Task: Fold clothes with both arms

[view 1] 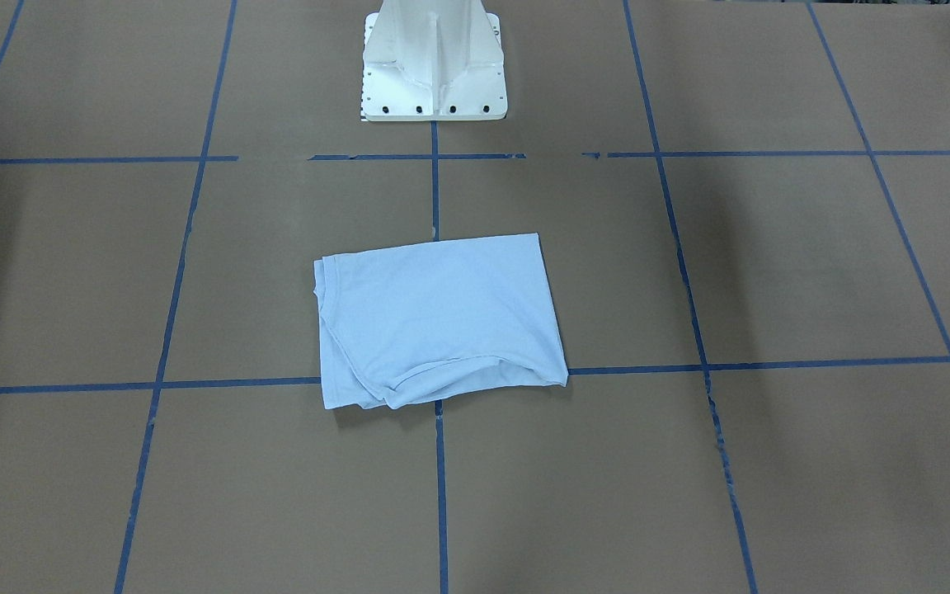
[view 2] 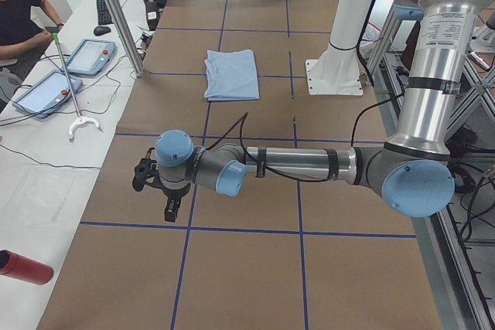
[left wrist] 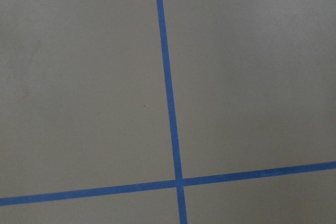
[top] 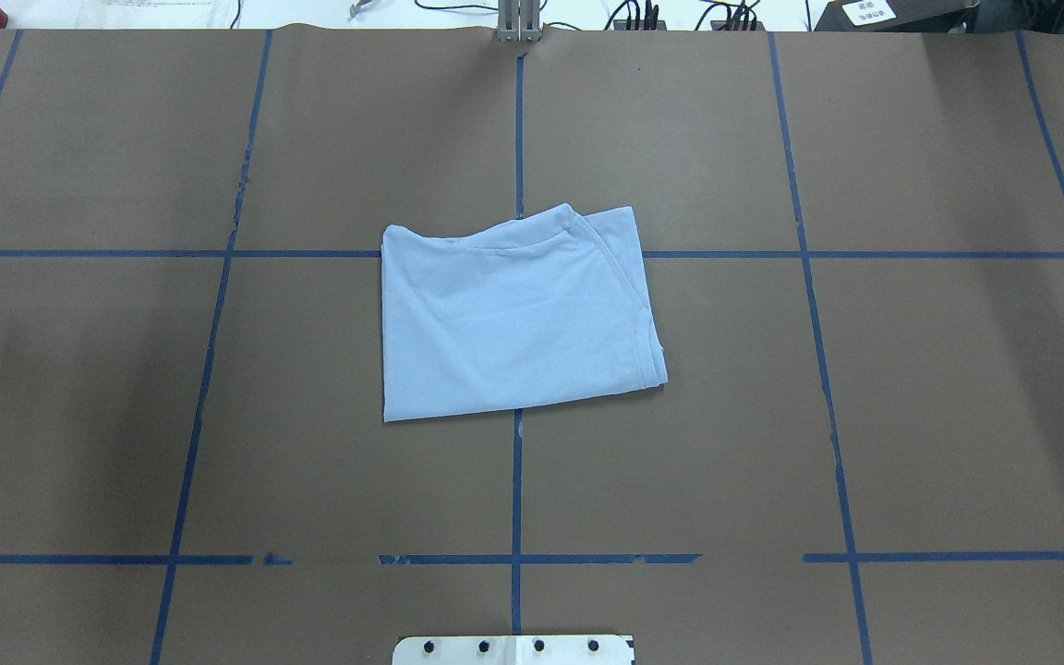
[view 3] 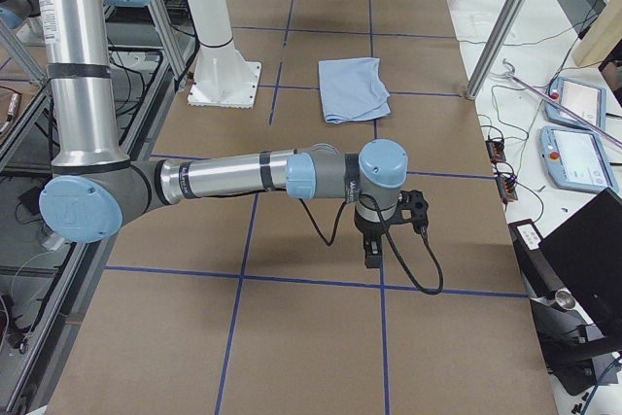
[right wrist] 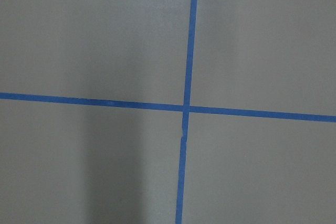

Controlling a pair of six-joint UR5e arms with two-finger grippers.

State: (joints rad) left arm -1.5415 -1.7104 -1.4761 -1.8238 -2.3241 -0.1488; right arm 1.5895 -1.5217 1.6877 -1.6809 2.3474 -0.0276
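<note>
As the T-shirt lies folded mid-table, folding looks finished; whether the left gripper and right gripper are open cannot be told.

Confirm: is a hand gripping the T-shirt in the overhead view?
No, the folded T-shirt lies alone on the table, with nothing touching it.

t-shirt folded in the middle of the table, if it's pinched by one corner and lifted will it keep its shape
Probably not: the T-shirt is thin cloth in loose layers with wavy hems, so it would likely droop and unfold. It looks light. Pushed across the matte brown table, it may bunch rather than slide.
</note>
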